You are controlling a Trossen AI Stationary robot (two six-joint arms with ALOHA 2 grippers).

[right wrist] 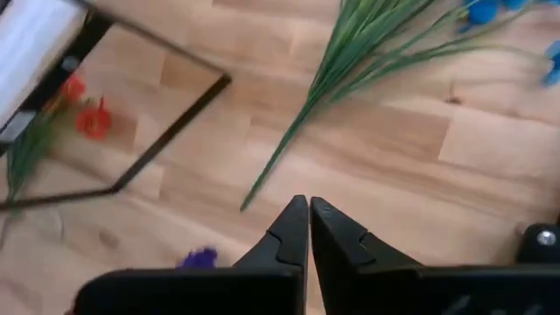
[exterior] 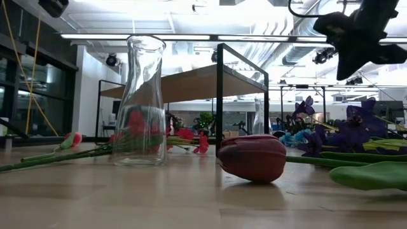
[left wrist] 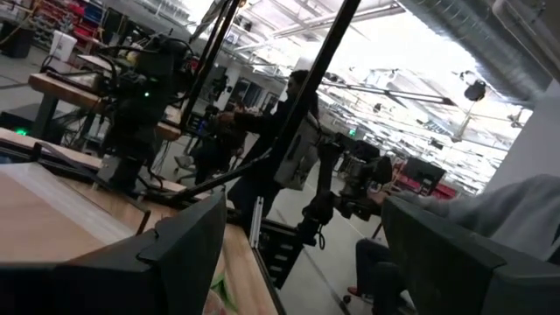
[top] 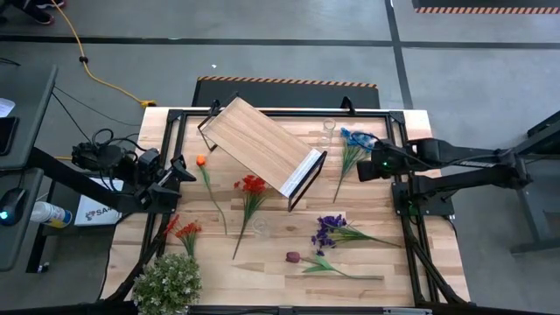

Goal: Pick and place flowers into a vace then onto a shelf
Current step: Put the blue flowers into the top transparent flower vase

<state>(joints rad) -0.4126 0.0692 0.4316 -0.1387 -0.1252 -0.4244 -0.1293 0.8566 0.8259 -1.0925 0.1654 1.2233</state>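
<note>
Flowers (top: pixel 249 194): strewn flat across the counter (top: pixel 376 249), none in the vase (exterior: pixel 140 102), which is seen upright at left in the low view. Shelf (top: pixel 262 144): set slantwise at upper centre of the high view, bare. Right gripper (right wrist: pixel 309 229): fingers pressed together on nothing, poised above the blue stem (right wrist: pixel 350 79) at right, judged preparatory to a pick. Left gripper (top: pixel 179 169): parked at left edge, fingers (left wrist: pixel 188 254) spread wide, empty.

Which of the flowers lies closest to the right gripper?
The blue flower, at the table's far right. The right gripper, shut, hovers beside its green stalks; the purple, maroon, red and orange flowers lie farther away.
</note>
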